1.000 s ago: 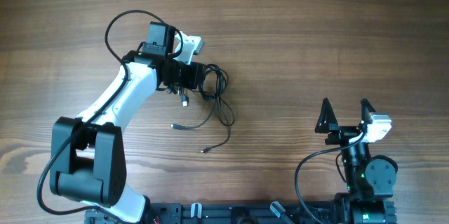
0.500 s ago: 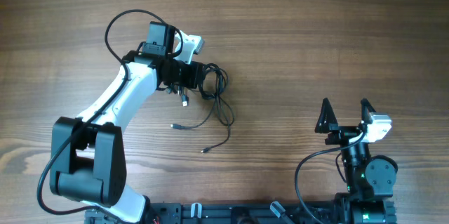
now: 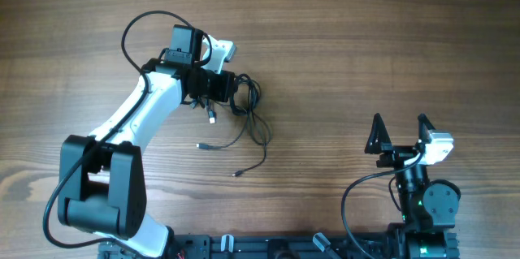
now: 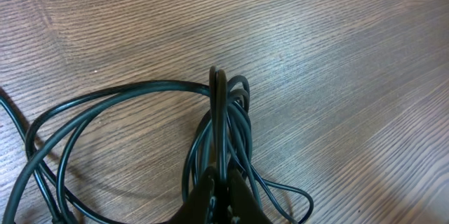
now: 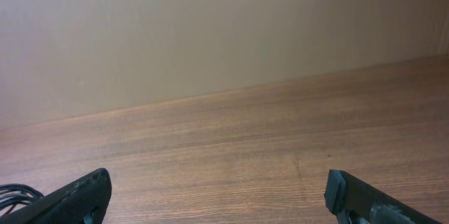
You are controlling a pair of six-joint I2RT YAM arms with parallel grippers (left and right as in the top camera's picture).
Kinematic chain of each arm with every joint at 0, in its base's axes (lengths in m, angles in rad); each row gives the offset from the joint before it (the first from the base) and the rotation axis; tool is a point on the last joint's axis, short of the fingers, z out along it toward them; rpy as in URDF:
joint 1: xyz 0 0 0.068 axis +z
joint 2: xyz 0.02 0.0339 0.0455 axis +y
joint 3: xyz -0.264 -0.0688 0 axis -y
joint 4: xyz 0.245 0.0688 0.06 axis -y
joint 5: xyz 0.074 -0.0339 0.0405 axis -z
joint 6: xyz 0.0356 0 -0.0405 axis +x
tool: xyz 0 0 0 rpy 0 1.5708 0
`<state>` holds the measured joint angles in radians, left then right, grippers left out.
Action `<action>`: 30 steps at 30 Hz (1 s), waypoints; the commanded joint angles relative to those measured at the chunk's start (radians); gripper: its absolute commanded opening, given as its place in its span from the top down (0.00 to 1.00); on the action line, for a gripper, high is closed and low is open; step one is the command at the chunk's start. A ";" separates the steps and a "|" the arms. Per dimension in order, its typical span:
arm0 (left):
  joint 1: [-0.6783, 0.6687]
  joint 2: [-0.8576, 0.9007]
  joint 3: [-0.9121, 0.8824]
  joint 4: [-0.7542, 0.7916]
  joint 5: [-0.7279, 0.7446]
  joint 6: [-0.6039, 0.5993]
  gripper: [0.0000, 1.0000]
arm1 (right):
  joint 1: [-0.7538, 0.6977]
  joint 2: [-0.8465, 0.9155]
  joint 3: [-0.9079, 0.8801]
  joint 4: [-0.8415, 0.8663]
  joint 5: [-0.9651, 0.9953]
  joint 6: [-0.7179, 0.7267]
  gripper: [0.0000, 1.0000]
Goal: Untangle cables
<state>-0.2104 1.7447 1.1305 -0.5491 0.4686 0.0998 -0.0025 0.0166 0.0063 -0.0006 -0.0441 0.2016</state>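
The cables (image 3: 250, 111) are a bunch of thin black cords on the wooden table, left of centre in the overhead view. Loose ends with small silver-tipped plugs trail toward the front (image 3: 237, 174). My left gripper (image 3: 236, 90) is shut on the bundled loops at the bunch's upper end. In the left wrist view the cables (image 4: 223, 122) run up between the closed fingers (image 4: 223, 190). My right gripper (image 3: 400, 131) is open and empty, parked at the right front, far from the cables. In the right wrist view its fingers (image 5: 217, 199) are spread wide over bare wood.
The wooden table (image 3: 366, 40) fills the overhead view. The arms' bases stand at the front edge. A pale wall (image 5: 224, 27) rises behind the table in the right wrist view.
The left gripper and the top of the cable bunch have hardly moved. The right arm has not moved.
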 commanded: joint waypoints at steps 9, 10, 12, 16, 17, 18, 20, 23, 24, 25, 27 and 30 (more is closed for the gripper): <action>-0.002 0.014 -0.006 0.012 -0.006 -0.011 0.94 | 0.005 -0.003 -0.001 0.003 -0.002 0.008 0.00; -0.002 0.014 -0.006 0.012 -0.006 -0.011 0.94 | 0.005 -0.003 -0.001 0.003 -0.002 0.008 0.00; -0.002 0.014 -0.006 0.012 -0.006 -0.011 0.94 | 0.005 -0.003 -0.001 0.003 -0.002 0.008 0.00; -0.002 0.014 -0.006 0.012 -0.006 -0.011 0.93 | 0.005 -0.003 -0.001 0.003 -0.002 0.008 0.00; -0.002 0.015 -0.006 0.012 -0.006 -0.011 0.93 | 0.005 -0.003 -0.001 0.003 -0.002 0.008 0.00; -0.002 0.016 -0.006 0.012 -0.006 -0.011 0.93 | 0.005 -0.003 -0.001 0.003 -0.002 0.008 0.00; -0.002 0.018 -0.006 0.012 -0.006 -0.011 0.93 | 0.005 -0.003 -0.001 0.003 -0.002 0.008 0.00; -0.002 0.018 -0.006 0.012 -0.006 -0.011 0.93 | 0.005 -0.003 -0.001 0.003 -0.002 0.008 0.00; -0.002 0.018 -0.006 0.012 -0.006 -0.011 0.93 | 0.005 -0.003 -0.001 0.003 -0.002 0.009 0.00; -0.002 0.018 -0.006 0.012 -0.006 -0.011 0.93 | 0.005 -0.003 -0.001 0.003 -0.002 0.009 0.00; -0.002 0.018 -0.006 0.015 -0.006 -0.011 0.93 | 0.005 -0.003 -0.001 0.003 -0.002 0.008 0.00; -0.002 0.018 -0.006 0.015 -0.006 -0.011 0.92 | 0.005 -0.003 -0.001 0.003 -0.002 0.009 0.00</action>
<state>-0.2108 1.7447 1.1305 -0.5404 0.4683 0.0925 -0.0025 0.0166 0.0063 -0.0006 -0.0441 0.2016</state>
